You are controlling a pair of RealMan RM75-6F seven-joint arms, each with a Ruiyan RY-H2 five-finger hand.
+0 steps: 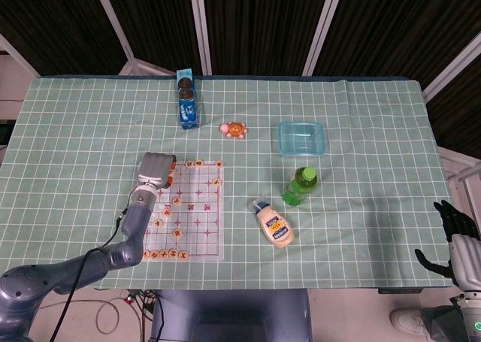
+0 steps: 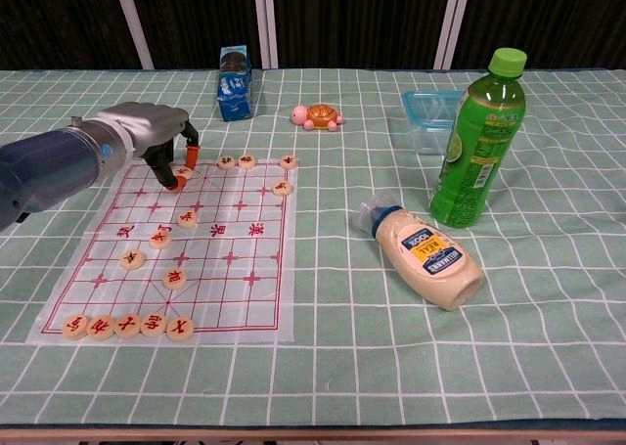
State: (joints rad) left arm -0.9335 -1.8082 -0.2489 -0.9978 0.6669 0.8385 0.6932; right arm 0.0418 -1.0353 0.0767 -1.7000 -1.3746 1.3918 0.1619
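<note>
A Chinese chess board sheet (image 1: 197, 207) (image 2: 220, 249) lies on the table's left front, with round wooden pieces scattered on it. My left hand (image 1: 154, 169) (image 2: 147, 137) hovers over the board's far left corner. Its orange-tipped fingertips (image 2: 192, 155) reach down on either side of one chess piece (image 2: 183, 171) and pinch it at board level. A row of pieces (image 2: 127, 326) lines the near edge. My right hand (image 1: 453, 233) hangs off the table's right front corner, fingers apart and holding nothing; the chest view does not show it.
A green bottle (image 2: 479, 142) stands right of centre, with a mayonnaise bottle (image 2: 425, 254) lying in front of it. A blue lidded container (image 2: 430, 112), a toy turtle (image 2: 318, 118) and a blue cookie box (image 2: 235, 83) sit farther back on the checked cloth (image 1: 361, 207).
</note>
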